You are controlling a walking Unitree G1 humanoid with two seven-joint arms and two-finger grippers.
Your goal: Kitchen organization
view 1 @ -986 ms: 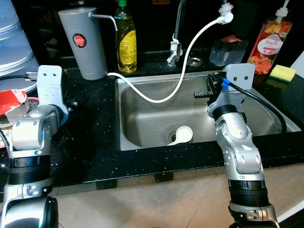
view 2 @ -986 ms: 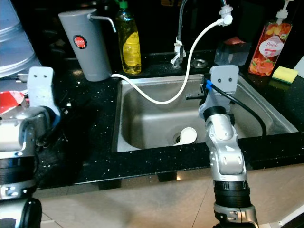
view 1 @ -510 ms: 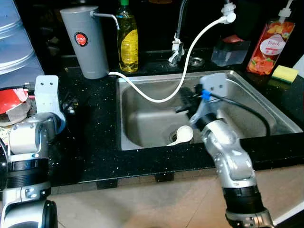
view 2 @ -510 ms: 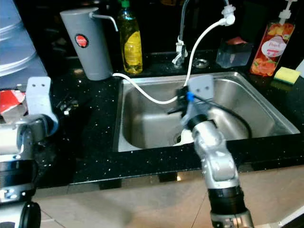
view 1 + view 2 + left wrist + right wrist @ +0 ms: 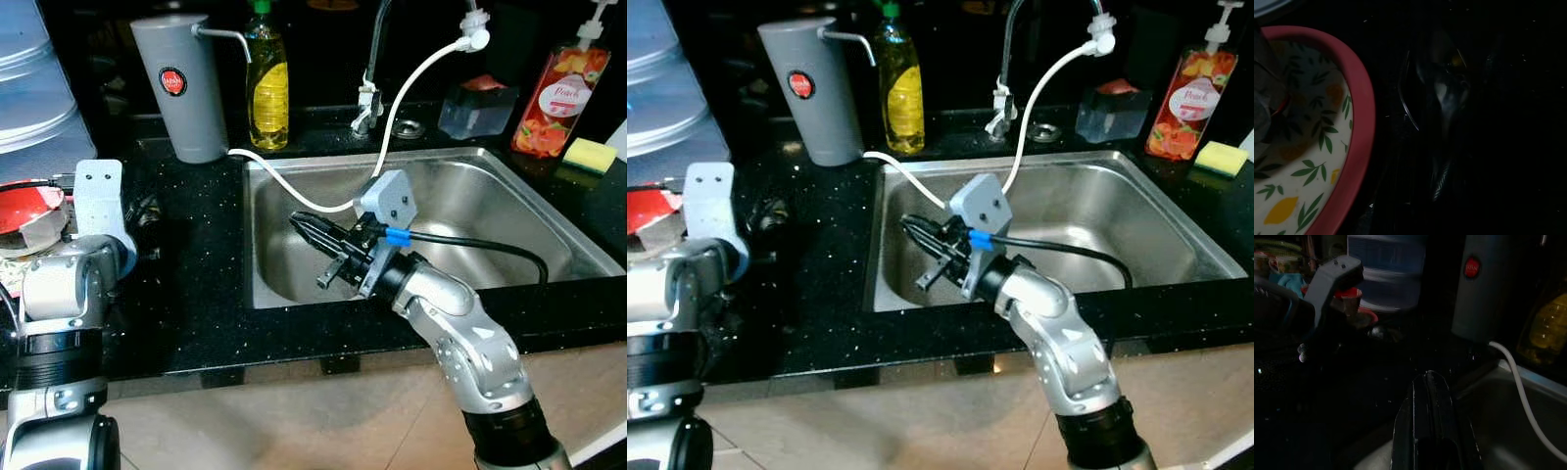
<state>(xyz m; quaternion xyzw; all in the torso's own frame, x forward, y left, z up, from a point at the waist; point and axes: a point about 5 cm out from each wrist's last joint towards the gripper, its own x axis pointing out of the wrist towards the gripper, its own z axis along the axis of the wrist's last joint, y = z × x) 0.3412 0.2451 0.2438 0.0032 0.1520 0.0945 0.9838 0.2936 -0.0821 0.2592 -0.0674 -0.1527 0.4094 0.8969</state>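
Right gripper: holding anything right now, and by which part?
Nothing. The right gripper hangs over the sink with its black fingers pressed together and nothing between them.

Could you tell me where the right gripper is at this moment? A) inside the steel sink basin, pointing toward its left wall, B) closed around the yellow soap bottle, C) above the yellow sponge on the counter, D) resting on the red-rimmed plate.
A: the right gripper reaches over the front edge into the sink, its black fingers together and aimed at the left wall.
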